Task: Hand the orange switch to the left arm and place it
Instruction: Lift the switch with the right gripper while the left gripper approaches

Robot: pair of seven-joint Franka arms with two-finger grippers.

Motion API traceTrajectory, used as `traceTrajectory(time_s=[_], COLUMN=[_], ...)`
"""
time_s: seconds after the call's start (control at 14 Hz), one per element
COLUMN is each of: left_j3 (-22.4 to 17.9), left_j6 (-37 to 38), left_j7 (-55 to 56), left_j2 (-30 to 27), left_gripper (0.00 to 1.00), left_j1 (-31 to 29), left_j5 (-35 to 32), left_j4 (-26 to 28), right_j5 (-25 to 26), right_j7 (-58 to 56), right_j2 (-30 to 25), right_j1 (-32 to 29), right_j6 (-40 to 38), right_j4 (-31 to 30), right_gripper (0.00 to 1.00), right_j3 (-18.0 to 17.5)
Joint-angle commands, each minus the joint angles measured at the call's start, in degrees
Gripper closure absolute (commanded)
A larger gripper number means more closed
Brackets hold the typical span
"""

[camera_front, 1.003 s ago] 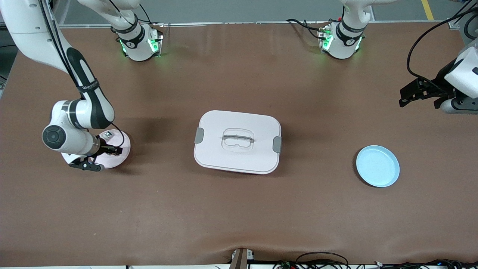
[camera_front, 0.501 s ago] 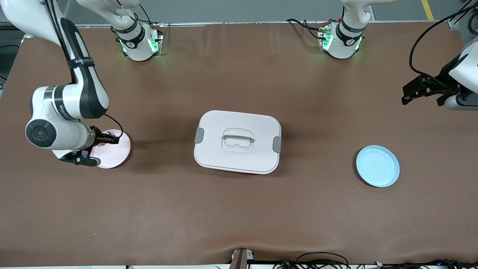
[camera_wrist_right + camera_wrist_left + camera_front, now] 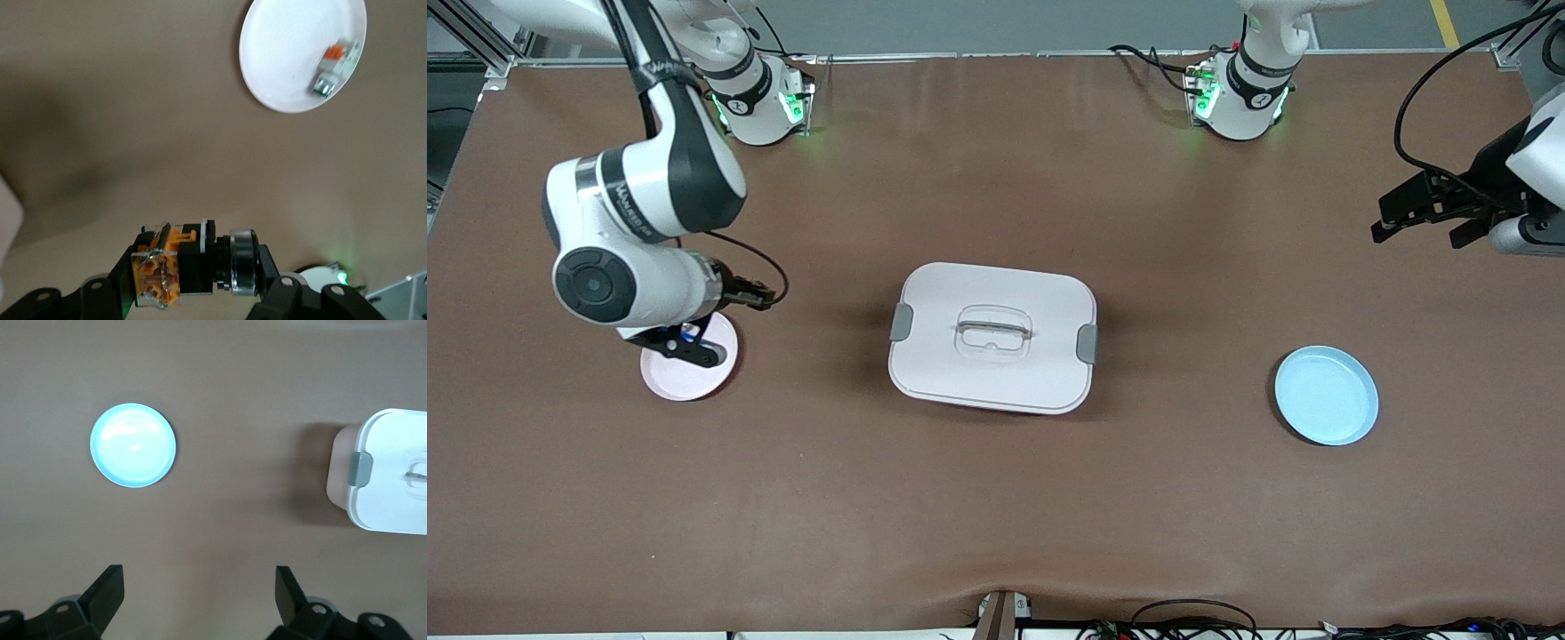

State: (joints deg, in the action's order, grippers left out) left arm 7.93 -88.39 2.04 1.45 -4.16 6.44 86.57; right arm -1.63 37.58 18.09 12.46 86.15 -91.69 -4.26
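The orange switch (image 3: 187, 263), a small black block with an orange and clear end, is clamped in my right gripper (image 3: 199, 267), which is shut on it. That gripper (image 3: 754, 293) hangs over the bare table just beside the pink plate (image 3: 685, 378), between the plate and the white box (image 3: 992, 338). The box stands mid-table with its lid on and grey side clips. My left gripper (image 3: 1414, 209) waits open and empty over the left arm's end of the table; its fingers (image 3: 107, 590) stand wide apart.
A small white-grey part with an orange end (image 3: 335, 65) lies on the pink plate (image 3: 287, 47). A blue plate (image 3: 1326, 396) sits between the box and the left arm's end, also seen from the left wrist as blue plate (image 3: 133, 445).
My right gripper rose off the pink plate with the switch and moved toward the box. The left gripper only shifted slightly.
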Motion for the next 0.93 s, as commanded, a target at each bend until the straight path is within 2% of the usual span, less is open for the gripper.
traceTrajectory(time_s=[0.0,0.14,0.29,0.43,0.64,0.86], left_j3=[0.33,0.51,0.33,0.51,2.88,2.97], left_j6=[-0.9,-0.91,-1.0,-1.26,-3.09,-9.84], left_j7=[0.07,0.16,0.25,0.25,1.48,1.48], left_j2=[-0.75,-1.01,-1.79,-2.33,-4.95,-10.13], left_gripper=[0.0,0.0,0.0,0.0,0.0,0.0], left_j1=[-0.58,-0.58,-1.37,-1.12,-1.2,-1.03], left_j5=[1.47,2.69,8.64,10.69,13.67,22.36], left_j4=[2.11,2.55,4.13,4.92,8.6,18.08], right_j5=[-4.51,-9.95,-14.35,-19.09,-28.94,-29.31], right_j7=[8.0,15.38,21.71,27.78,35.78,41.85], right_j2=[-0.16,-0.16,-0.07,0.1,0.45,0.54], right_j1=[4.05,6.43,8.54,10.91,11.36,14.95], right_j6=[-3.44,-4.41,-4.15,-3.71,-0.39,4.27], right_j4=[3.7,5.99,7.84,9.77,11.1,11.62], right_gripper=[0.85,0.86,0.86,0.86,0.86,0.86], right_j3=[0.39,0.39,0.39,0.48,0.66,0.57])
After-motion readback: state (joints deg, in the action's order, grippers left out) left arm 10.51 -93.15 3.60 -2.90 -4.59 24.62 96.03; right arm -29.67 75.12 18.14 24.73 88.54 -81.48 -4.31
